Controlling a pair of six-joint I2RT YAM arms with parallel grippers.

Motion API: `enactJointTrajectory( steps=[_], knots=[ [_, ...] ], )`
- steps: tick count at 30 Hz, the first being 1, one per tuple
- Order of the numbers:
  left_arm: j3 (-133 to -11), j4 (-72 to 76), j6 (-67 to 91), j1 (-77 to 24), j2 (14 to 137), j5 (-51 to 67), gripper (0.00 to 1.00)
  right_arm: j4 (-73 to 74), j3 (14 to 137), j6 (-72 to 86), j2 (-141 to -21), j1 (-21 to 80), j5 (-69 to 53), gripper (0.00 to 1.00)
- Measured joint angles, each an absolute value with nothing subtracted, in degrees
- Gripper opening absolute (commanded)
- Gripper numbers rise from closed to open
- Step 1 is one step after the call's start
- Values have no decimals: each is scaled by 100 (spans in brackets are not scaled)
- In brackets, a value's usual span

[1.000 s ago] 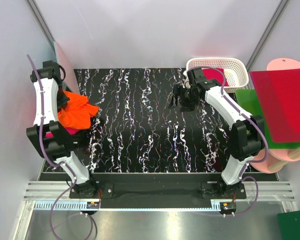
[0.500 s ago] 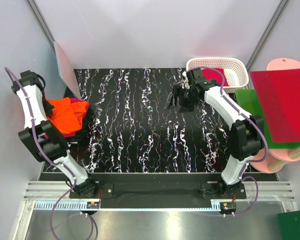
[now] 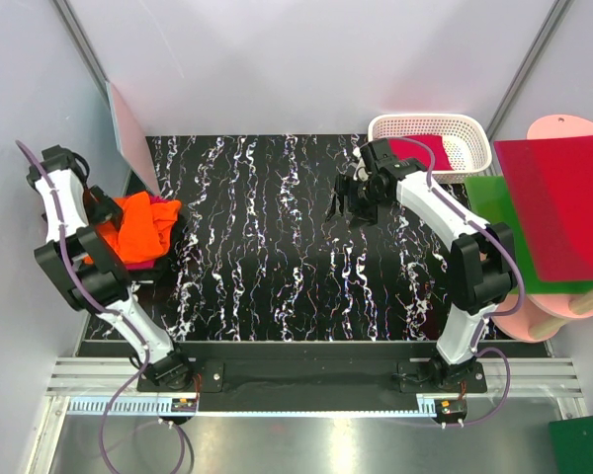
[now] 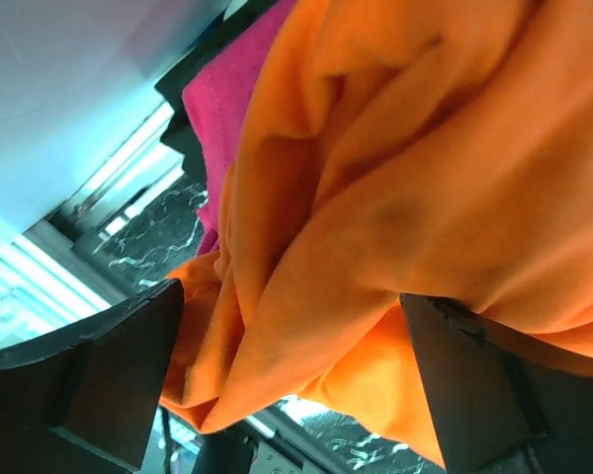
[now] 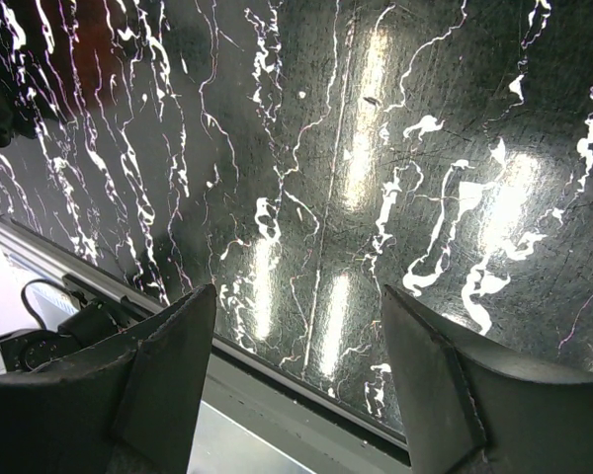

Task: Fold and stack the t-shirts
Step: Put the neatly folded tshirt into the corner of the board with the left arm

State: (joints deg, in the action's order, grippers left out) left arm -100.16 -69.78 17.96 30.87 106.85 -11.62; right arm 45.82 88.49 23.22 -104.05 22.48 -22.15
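A crumpled bright orange t-shirt point(image 3: 138, 229) lies at the table's left edge on top of a magenta t-shirt point(image 3: 159, 201). My left gripper point(image 3: 107, 211) is right at its left side. In the left wrist view the fingers point(image 4: 89, 385) stand wide open with orange cloth point(image 4: 395, 178) hanging loosely between them and magenta cloth point(image 4: 232, 89) behind. Another crimson t-shirt point(image 3: 418, 150) lies in the white basket point(image 3: 474, 133). My right gripper point(image 3: 348, 205) hovers open over the bare black marbled table point(image 5: 306, 148), nothing between its fingers point(image 5: 158, 375).
A red plastic sheet point(image 3: 563, 202) and a green one point(image 3: 489, 193) lie on pale pink boards point(image 3: 558, 308) at the right. Another pale pink board point(image 3: 128, 133) leans at the back left. Both arm bases stand along the table's near edge.
The left arm swung the orange t-shirt toward the left edge, then its jaws opened and let go of it. The right gripper drifted slightly left.
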Motion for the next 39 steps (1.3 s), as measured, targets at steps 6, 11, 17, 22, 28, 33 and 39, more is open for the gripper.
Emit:
enactJointTrajectory(
  steps=[6,11,17,22,28,33,39],
  knots=[
    [-9297,-6552,1896,3092,9496,-897,99,4619,8860,2338,-10449,2296,-2220,75],
    [-9021,-6143,2056,2989,7758,-869,99,4628,8947,2342,-10606,2416,-2224,75],
    [-8206,-5756,2185,2921,6606,-370,2,4639,9019,2342,-10748,2541,-2265,75],
    [-6744,-4923,2322,2910,6755,1339,0,4639,9045,2340,-10777,2591,-2324,75],
    [-5881,-3837,2928,2912,7581,3583,0,4637,9041,2342,-10777,2596,-2324,75],
    [-5673,-2475,3795,2961,8075,4698,0,4611,8906,2370,-10774,2596,-2322,75],
    [-4921,25,5413,3212,9072,5623,0,4615,8705,2392,-10774,2596,-2322,75]
  ],
)
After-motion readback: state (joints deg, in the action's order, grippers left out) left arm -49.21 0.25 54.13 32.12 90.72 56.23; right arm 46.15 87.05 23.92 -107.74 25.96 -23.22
